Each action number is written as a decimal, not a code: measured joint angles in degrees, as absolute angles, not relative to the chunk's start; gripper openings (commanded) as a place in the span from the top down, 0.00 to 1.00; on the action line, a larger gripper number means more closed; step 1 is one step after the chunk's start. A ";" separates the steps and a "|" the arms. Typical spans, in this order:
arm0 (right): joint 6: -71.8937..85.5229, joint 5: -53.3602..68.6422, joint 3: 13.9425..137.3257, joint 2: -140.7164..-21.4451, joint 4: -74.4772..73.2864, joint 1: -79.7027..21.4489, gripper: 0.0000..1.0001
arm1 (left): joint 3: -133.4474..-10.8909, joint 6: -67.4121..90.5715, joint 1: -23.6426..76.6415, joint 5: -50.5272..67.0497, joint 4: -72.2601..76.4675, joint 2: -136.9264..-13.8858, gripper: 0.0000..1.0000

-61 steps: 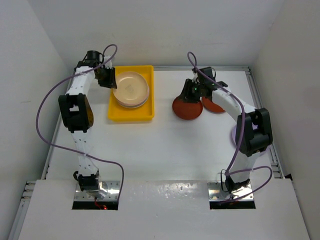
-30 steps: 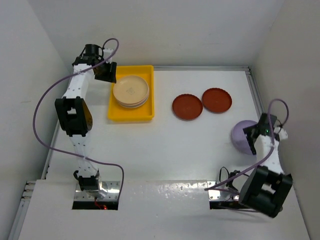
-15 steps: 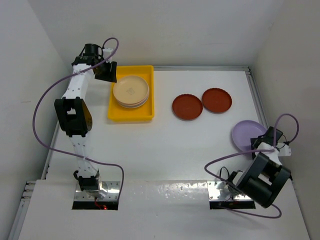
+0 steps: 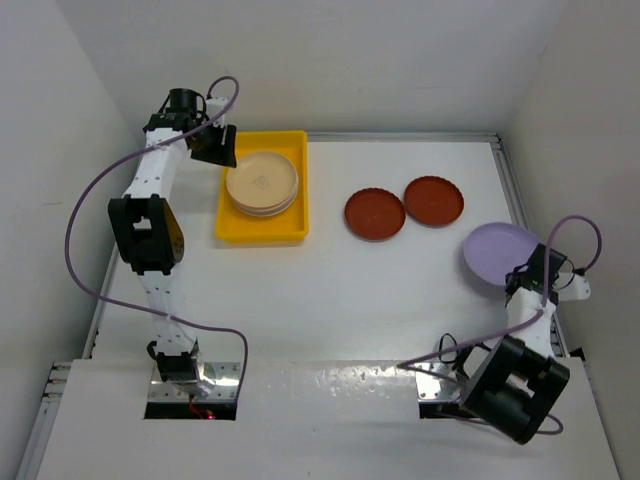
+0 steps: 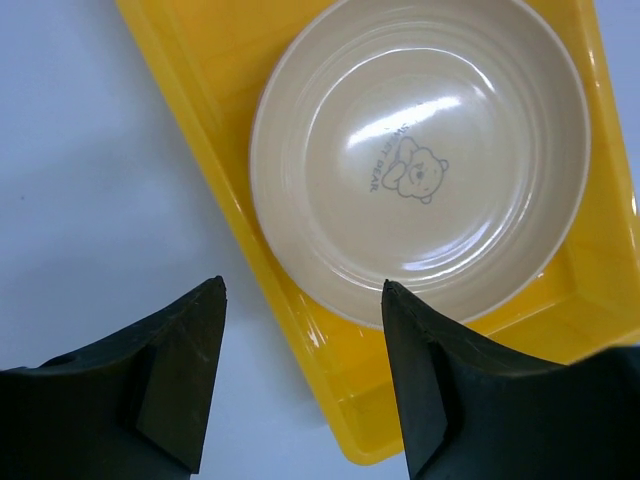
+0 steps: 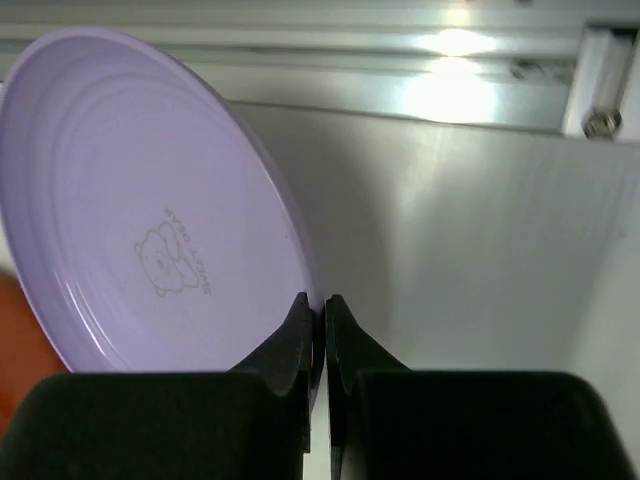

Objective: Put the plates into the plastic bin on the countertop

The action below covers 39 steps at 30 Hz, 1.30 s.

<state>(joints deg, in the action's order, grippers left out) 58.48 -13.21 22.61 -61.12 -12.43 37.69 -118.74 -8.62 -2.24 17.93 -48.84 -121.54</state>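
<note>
Right end effector (image 6: 316, 306) has apparently lifted 1 lilac plate (image 4: 500, 252) (rim pinched).

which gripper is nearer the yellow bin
Left. The left gripper hovers at the bin, over its left wall; the right gripper is across the table, pinching the lilac plate.

stacked plates (image 4: 261, 182) in bin (image 4: 262, 232), two plates (image 4: 375, 214) right, lone plate (image 4: 498, 252) rightmost

Cream plate (image 5: 420, 160): perhaps "BEAR" (bear print).
</note>
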 measured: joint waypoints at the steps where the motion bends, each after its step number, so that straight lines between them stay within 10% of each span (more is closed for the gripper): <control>1: 58.15 -14.66 23.70 -59.29 -13.78 36.40 1.00 | -118.74 -8.80 -2.24 18.65 -48.88 -121.49 0.34; 12: 57.54 -22.26 41.54 -55.29 -11.09 17.02 1.00 | -119.35 -9.41 -2.17 29.04 -49.28 -120.73 0.30; 21: 60.36 -20.45 42.83 -74.85 -6.00 -11.66 1.00 | -119.72 -10.02 0.45 30.33 -49.25 -119.72 0.28; 33: 42.09 -1.19 85.91 -106.63 -11.55 -26.87 1.00 | -116.46 -11.35 7.22 27.70 -49.30 -116.55 0.28; 39: 39.53 3.36 85.86 -107.55 -12.53 -28.80 1.00 | -116.36 -10.83 6.68 25.47 -49.19 -116.55 0.65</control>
